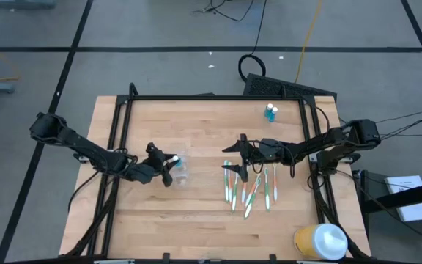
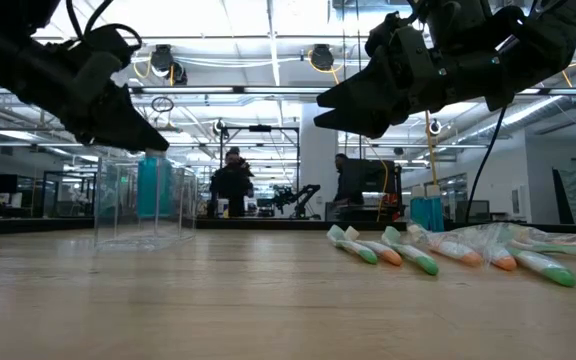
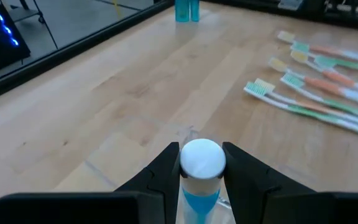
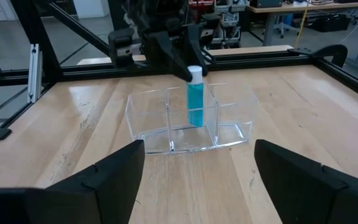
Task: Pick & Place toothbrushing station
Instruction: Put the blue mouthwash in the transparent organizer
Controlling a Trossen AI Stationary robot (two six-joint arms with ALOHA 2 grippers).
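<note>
One blue white-capped tube (image 4: 194,93) is gripped at its cap by the left end effector (image 3: 202,180) and held upright in the middle compartment of the clear plastic organizer (image 4: 191,121). Two more tubes (image 1: 270,112) stand at the counter's (image 1: 196,213) far edge. Several toothbrushes (image 1: 249,189) lie beneath the open right end effector (image 1: 243,155).

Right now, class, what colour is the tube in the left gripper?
Blue tube with a white cap, clearest in the right wrist view.
</note>
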